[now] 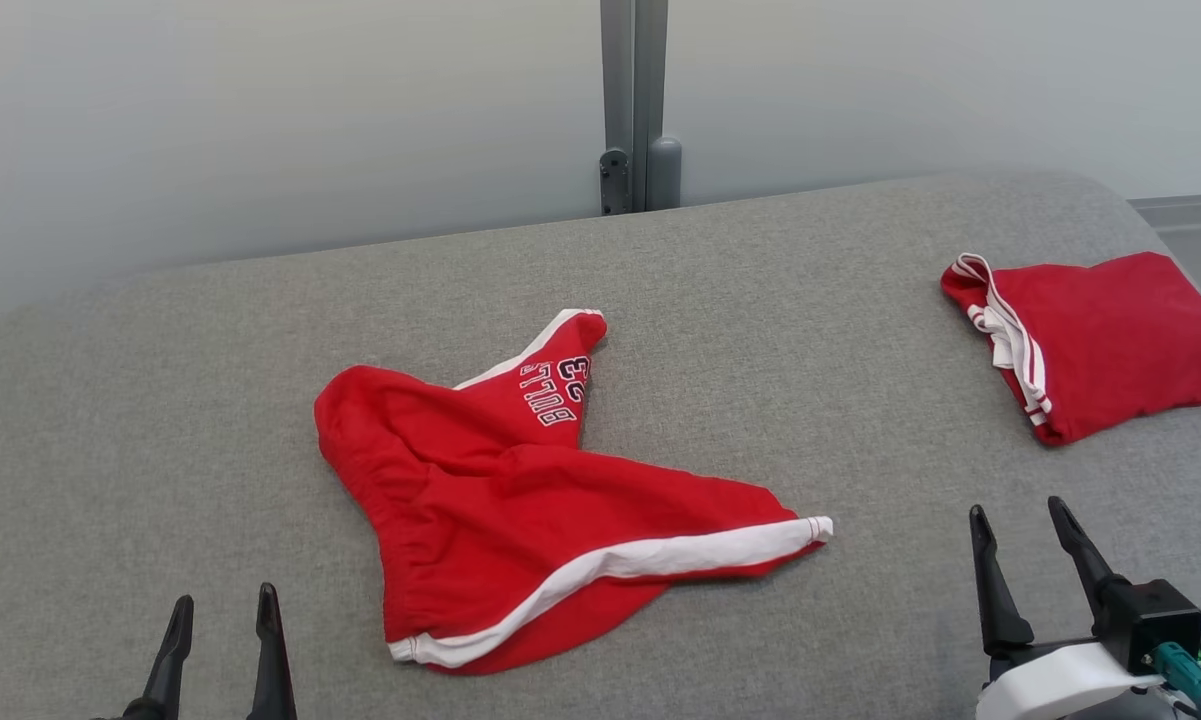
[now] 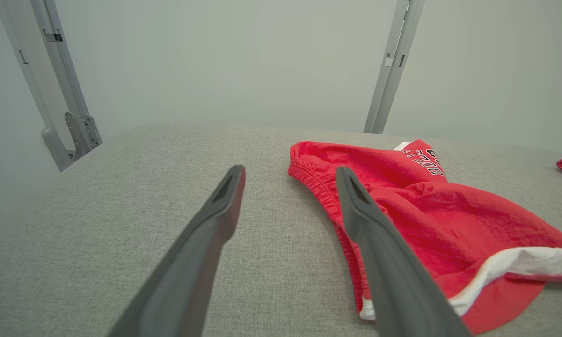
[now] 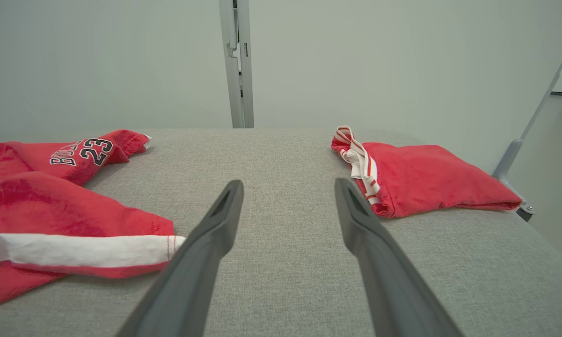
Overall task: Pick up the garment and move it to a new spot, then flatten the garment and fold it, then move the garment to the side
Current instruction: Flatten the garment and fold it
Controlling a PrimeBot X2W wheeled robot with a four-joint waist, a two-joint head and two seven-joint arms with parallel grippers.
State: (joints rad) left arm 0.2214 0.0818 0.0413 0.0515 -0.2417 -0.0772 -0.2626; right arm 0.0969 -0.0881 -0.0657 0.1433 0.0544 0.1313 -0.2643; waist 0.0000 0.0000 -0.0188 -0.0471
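Straight out from the grey metal post (image 1: 633, 100) that rises behind the counter (image 1: 140, 400), and a little to its left, the red garment (image 1: 520, 500) lies loose and crumpled on the grey cloth surface. It is a pair of shorts with a gathered waistband, white trim along the hems, and lettering with the number 23 on the leg that points back toward the post. One white-edged hem stretches out to the right, on the side farther from the post. Off to the right of the post, near the counter's edge, a second red piece (image 1: 1110, 330) sits folded into a neat packet, its white-and-red striped band turned toward the post's side, well apart from the garment. Far from the post, at the near edge, the left claw (image 1: 225, 597) hangs with its two dark fingers spread and nothing between them, near the garment's waistband but apart from it. The right claw (image 1: 1017, 506) is likewise released and empty, poised over bare counter between the garment's white hem and the folded piece.
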